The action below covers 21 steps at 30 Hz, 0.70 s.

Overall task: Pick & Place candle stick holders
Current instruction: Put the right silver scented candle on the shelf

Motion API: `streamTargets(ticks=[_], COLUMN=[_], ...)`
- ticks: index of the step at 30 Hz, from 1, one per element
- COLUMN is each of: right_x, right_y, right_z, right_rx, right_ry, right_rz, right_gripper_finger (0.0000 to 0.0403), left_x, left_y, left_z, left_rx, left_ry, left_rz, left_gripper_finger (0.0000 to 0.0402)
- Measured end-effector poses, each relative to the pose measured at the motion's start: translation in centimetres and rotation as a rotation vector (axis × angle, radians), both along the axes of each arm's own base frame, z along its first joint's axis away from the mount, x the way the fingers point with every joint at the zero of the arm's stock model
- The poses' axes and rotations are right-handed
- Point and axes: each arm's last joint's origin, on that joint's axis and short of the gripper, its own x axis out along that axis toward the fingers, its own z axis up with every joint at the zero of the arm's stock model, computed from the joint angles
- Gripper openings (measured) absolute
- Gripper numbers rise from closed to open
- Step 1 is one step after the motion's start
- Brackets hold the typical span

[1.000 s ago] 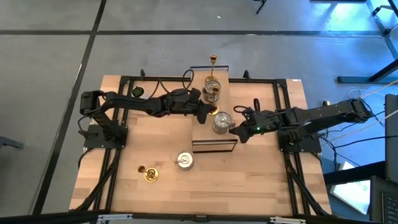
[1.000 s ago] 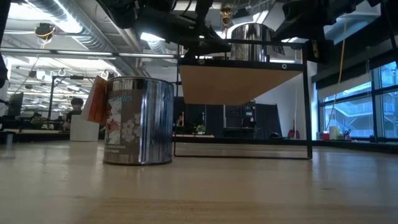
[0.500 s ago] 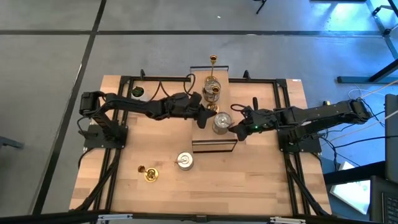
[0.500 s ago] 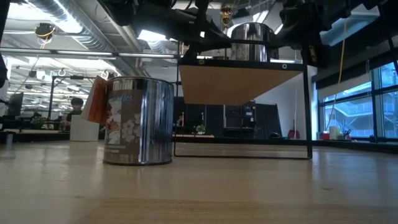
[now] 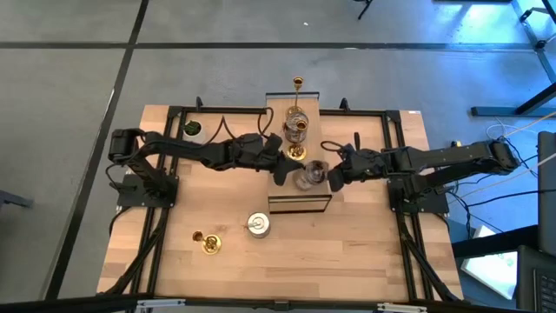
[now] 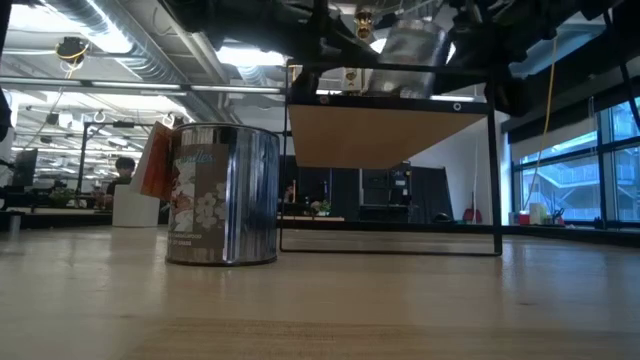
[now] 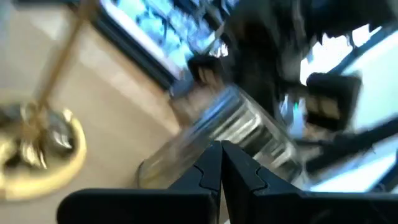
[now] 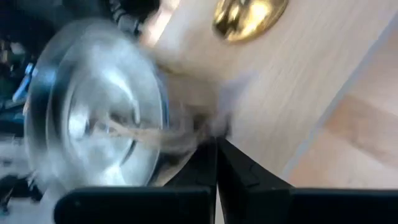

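A squat silver candle stick holder [image 5: 308, 176] stands tilted on the raised wooden platform [image 5: 300, 202] at the table's middle, and it is blurred. My left gripper [image 5: 285, 176] is shut at the holder's left side. My right gripper [image 5: 329, 179] is shut at its right side. In the low view the holder [image 6: 410, 48] leans on the platform top [image 6: 390, 130]. A slim brass holder [image 5: 296, 149] stands by its round base just beyond, and its base [image 7: 37, 152] also shows in the left wrist view. My left gripper comes nearly level from the table's left, and its shut fingertips [image 7: 214, 167] meet the silver holder's side wall [image 7: 205, 140]. The holder leans with its lower edge on the platform. My right gripper slants down from the table's right. Its shut fingertips [image 8: 217, 158] are at the holder's side wall [image 8: 163, 124], close under the rim, and the holder tips toward this gripper.
On the platform's far part stand a glassy silver holder [image 5: 296, 127] and another brass one [image 5: 298, 84]. On the table near the front edge stand a silver holder [image 5: 258, 225] and a brass holder [image 5: 207, 243]. A small green-lined cup [image 5: 191, 129] sits far left.
My two shut grippers have closed in on the silver holder from the left and the right. The holder stood upright on the platform. It has now tipped over to a lean and shifted slightly toward the table's near edge.
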Motion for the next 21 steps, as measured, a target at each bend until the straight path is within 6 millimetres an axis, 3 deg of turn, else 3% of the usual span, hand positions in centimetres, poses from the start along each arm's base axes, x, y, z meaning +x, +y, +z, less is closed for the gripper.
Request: streamTargets(ticks=[21], right_x=[0.1], right_y=[-0.3], right_z=[0.0], right_rx=[0.027], right_ry=[-0.003], right_rz=[0.023], right_gripper_finger=[0.0002], left_x=[-1.4], left_y=[-1.3], left_z=[0.3], left_rx=[0.010], left_ry=[0.126], left_rz=[0.057], left_gripper_finger=[0.0001])
